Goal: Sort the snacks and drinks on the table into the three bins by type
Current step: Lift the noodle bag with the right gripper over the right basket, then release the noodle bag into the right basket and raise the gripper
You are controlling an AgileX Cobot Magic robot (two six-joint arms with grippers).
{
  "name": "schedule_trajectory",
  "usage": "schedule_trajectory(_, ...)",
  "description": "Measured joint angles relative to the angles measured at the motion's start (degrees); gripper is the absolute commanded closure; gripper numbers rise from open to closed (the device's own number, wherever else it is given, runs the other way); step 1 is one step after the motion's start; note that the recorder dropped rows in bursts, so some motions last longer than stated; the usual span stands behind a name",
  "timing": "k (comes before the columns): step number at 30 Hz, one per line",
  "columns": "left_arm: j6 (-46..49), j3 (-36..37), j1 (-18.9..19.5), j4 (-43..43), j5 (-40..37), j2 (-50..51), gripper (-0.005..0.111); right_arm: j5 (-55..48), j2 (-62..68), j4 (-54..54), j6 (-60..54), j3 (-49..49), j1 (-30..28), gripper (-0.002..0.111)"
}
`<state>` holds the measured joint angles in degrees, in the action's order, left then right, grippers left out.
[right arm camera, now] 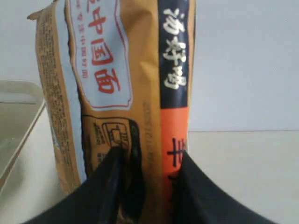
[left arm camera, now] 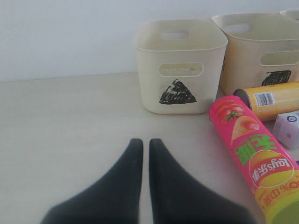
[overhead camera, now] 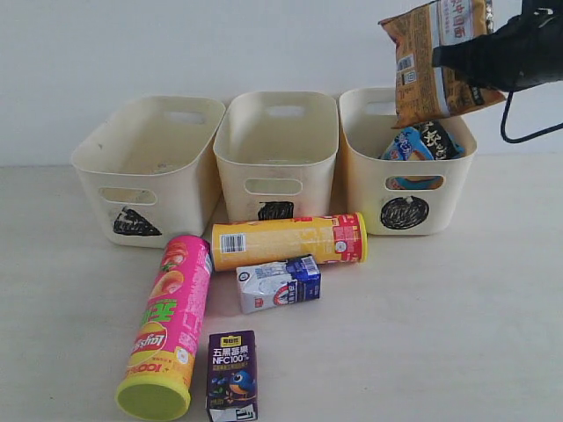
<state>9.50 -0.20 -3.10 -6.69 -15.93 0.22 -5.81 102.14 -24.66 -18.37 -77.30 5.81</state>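
Hanging over circle bin's (overhead camera: pixel 362 171) blue-and-black bag (overhead camera: pixel 424 141), orange bag (overhead camera: pixel 415 79)

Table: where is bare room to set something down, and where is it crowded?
Bare: right of the yellow tube and white carton, before the circle bin; also left of the pink tube, before the triangle bin. Crowded: the middle, among tubes and cartons.

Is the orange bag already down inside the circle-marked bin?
No, the right end effector holds the orange bag in the air above the circle-marked bin, which has the blue-and-black bag in it.
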Motion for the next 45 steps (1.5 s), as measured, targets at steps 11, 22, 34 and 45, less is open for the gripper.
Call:
schedule_trajectory(11,0.0,0.0,0.0,0.0,0.0,0.0,0.102,-5.8,7.2,-0.2,0.4,-5.1,0.0,0.031)
schedule_trajectory(22,0.0,0.0,0.0,0.0,0.0,0.0,0.102,-5.7,5.0,-0.3,0.4,-5.9,0.0,0.067)
schedule_trajectory(34,0.0,0.0,0.0,0.0,0.0,0.0,0.102,-25.2,0.5,-0.1,0.4,-6.0,0.0,0.108)
schedule_trajectory(45,0.0,0.0,0.0,0.0,0.0,0.0,0.102,-35.8,-5.8,0.7,4.1,-0.3,0.0,0.108)
